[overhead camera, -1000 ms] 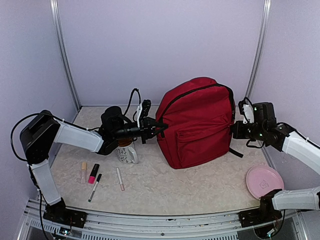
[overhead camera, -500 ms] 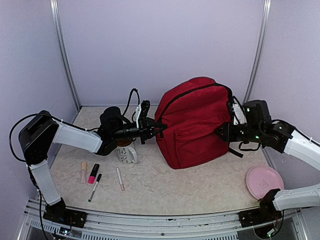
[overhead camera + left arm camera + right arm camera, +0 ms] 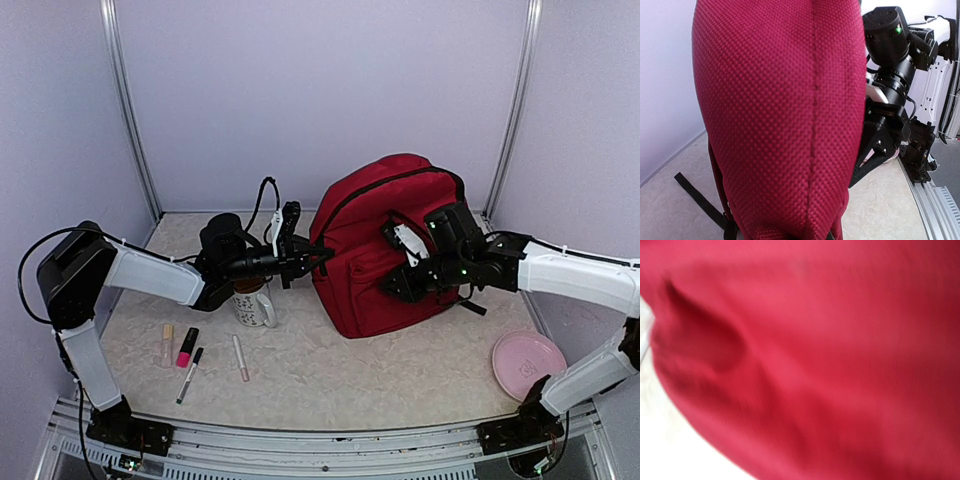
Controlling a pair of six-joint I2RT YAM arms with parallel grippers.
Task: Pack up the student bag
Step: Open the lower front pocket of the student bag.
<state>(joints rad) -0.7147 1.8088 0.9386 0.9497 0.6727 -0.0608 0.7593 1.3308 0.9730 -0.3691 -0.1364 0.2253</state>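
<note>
While the bag (image 3: 365, 235) stands upright at the back middle of the table (image 3: 330, 385), the left gripper (image 3: 314, 256) meets its left edge and the right gripper (image 3: 393, 287) crosses its front pocket. The left is closed, but I cannot tell whether the right is spread or closed, since the right wrist view is only blurred red cloth. A mug (image 3: 253, 304) stands left of the bag, pens (image 3: 187, 347) lie further left, and a plate (image 3: 527, 362) lies at the right.

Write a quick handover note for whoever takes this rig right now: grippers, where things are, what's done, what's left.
Left gripper: against the left side of the upright dark red fabric backpack; closed on it.
Right gripper: at the backpack's front pocket; open or shut unclear.
White ceramic mug, pink marker and thin pens sit on the table left of the backpack; round pink plate at near right.
Done: nothing visibly packed. Left: open the backpack, load the items.
</note>
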